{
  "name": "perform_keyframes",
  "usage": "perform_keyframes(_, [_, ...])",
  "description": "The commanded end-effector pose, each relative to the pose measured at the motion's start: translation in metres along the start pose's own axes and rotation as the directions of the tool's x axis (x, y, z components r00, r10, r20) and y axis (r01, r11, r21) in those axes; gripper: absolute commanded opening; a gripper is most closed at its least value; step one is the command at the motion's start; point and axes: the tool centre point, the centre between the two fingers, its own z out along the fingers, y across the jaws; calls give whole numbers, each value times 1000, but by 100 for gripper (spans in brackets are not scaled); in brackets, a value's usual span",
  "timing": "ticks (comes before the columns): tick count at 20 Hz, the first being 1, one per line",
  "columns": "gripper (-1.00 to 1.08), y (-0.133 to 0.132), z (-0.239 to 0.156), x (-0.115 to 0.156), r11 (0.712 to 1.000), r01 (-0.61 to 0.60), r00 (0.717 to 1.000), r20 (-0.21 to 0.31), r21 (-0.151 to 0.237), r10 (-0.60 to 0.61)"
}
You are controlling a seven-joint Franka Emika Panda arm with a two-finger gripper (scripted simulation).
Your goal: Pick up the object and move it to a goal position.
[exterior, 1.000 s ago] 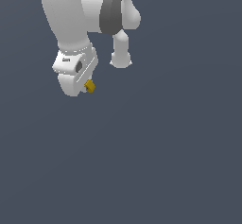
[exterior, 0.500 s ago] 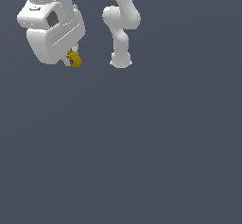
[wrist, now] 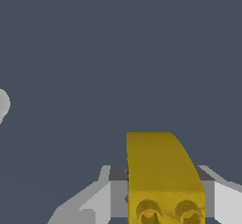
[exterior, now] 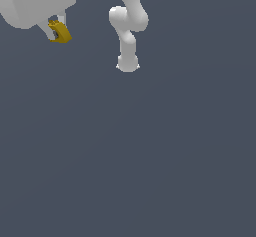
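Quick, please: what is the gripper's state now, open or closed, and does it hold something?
Gripper: closed on the mustard-yellow curved piece, held between its fingers.

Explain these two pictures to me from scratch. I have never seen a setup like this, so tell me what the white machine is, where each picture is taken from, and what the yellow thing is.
These are computer-rendered pictures of a simulated robot arm, not photographs. The exterior view comes from a camera standing off the arm. In it the white jointed column is the arm, rising from its base on a plain dark grey floor. The big white block at the upper corner on the exterior view's left is the arm's end, close to the camera, carrying the gripper, a two-fingered clamp. Between its fingers sits the object, a small mustard-yellow curved piece, held up off the floor.

The wrist view comes from a camera on the arm's wrist, looking down past the fingers. There the same yellow piece looks large only because it is near, with grey fingers on either side. Nothing else is seen on the floor.
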Motion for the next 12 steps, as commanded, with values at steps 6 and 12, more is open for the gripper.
perform_keyframes(6, [-100, 1, -29, -8, 1000, -1, 1000, 1, 1, 1])
perform_keyframes(12, [-100, 2, -35, -10, 1000, -1, 1000, 1, 1, 1])
